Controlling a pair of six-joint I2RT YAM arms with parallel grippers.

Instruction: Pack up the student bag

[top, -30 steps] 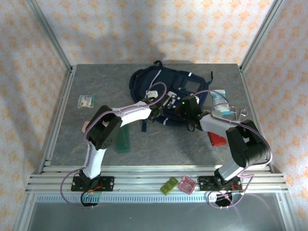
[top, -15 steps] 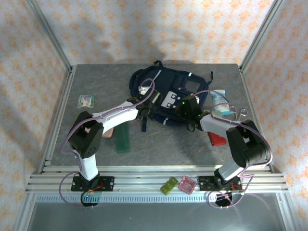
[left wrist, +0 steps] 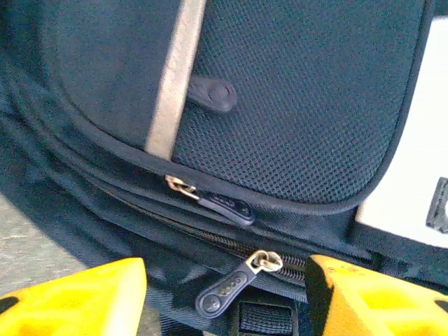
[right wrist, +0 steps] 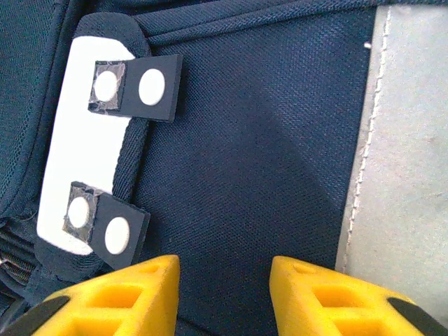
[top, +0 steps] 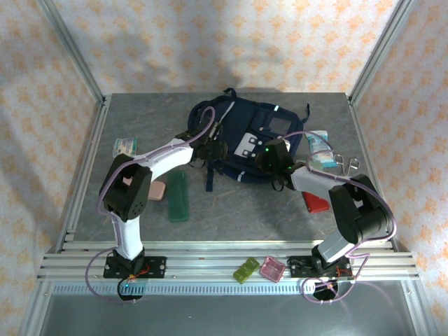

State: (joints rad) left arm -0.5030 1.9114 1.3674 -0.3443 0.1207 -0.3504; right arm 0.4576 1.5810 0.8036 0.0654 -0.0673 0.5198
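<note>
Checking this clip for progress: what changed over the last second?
The left end effector moved left and farther back across the student bag and opened above its zip pulls; that arm's elbow swung left. The right end effector and the bag stayed put.

Your left arm point(top: 164, 155) wears white shells, your right arm point(top: 315, 180) grey — both with black joints, lilac cables point(top: 302, 132) and blocky yellow fingers point(left wrist: 77, 297); a green light point(top: 267, 148) glows.

Open table point(top: 238, 210) lies before the student bag point(top: 246, 119); packets point(top: 320, 140) flank its right.
</note>
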